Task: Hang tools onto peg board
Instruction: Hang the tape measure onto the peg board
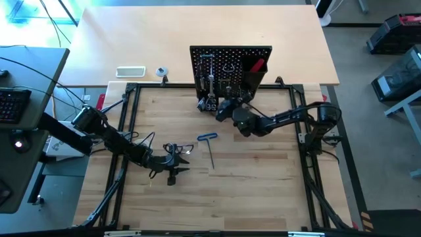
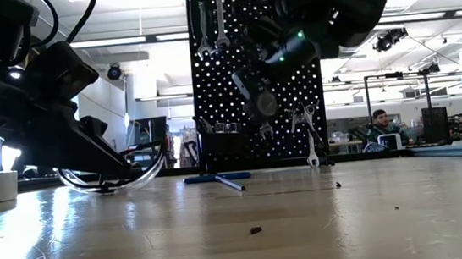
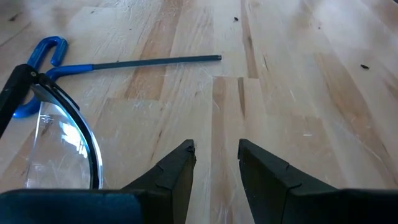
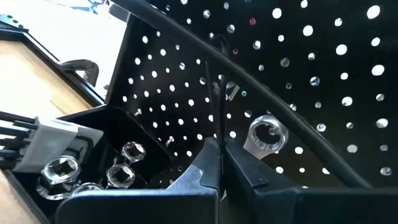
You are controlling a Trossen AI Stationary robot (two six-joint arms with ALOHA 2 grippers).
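Pale wood planks fill the tabletop (image 1: pixel 263 184) where we see the left claw (image 1: pixel 172 172) stretched low at lower left of the high view, fingers parted and empty, just beside the clear glasses (image 1: pixel 179 149). The blue-handled hex key (image 1: pixel 209 146) lies near centre, open boards around it. At upper centre the right claw (image 1: pixel 223 110), pinched shut on a wrench, reaches against the peg board (image 1: pixel 230 66), by a hanging wrench (image 4: pixel 266 137).

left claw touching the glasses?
Apart. The left wrist view shows the left claw open over bare wood, with the clear glasses off to one side and a gap between them.
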